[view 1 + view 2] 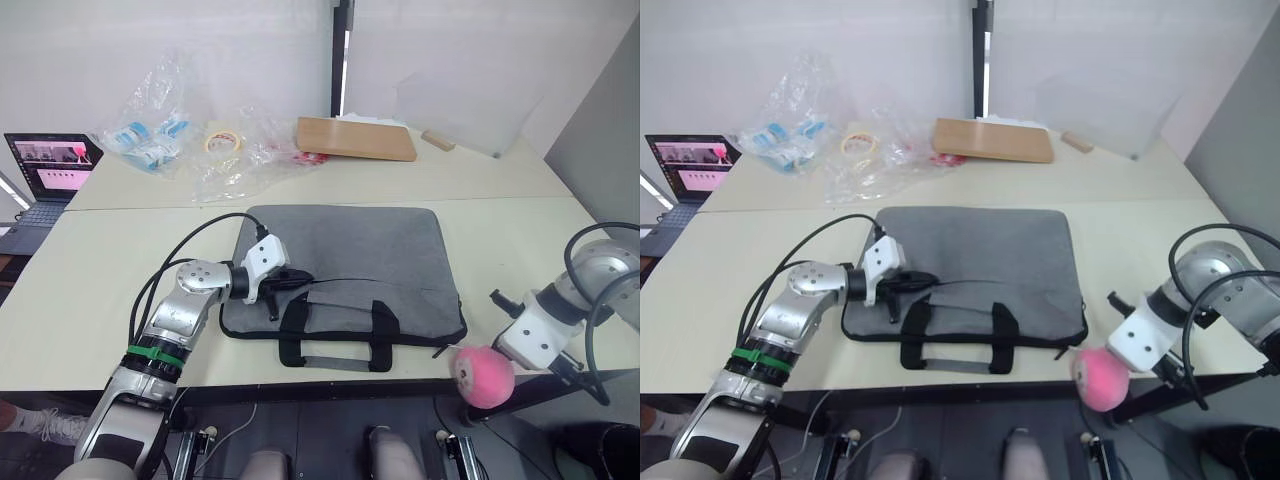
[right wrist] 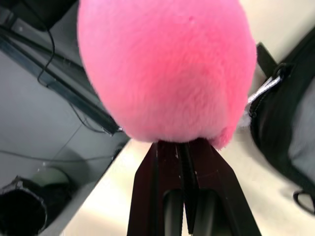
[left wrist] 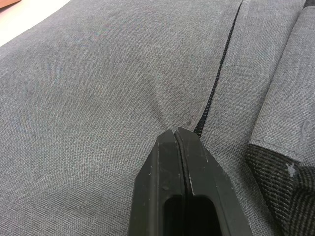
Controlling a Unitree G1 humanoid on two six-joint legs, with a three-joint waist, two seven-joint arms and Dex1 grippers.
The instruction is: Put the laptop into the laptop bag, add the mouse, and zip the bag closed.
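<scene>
From the head views, the laptop bag (image 1: 345, 270) lies flat near the tabletop's (image 1: 90, 270) front edge, long axis running left to right, handles toward the robot. The left pincer (image 1: 297, 277) rests on its zip line; open tabletop lies either side of the bag.

Left wrist view: fingers pressed together just beside the zip (image 3: 216, 83).

Right wrist view: the right pincer (image 2: 183, 147), narrow, holds a pink fuzzy object (image 2: 167, 69) at the tabletop's front right edge.

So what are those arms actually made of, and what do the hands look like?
Each arm is built of rounded silver metal segments ending in a white wrist block. The left arm wears a green band above a black ring, and black cables loop along both arms. The left gripper and right gripper are not hands but two flat, tapered black fingers.
</scene>
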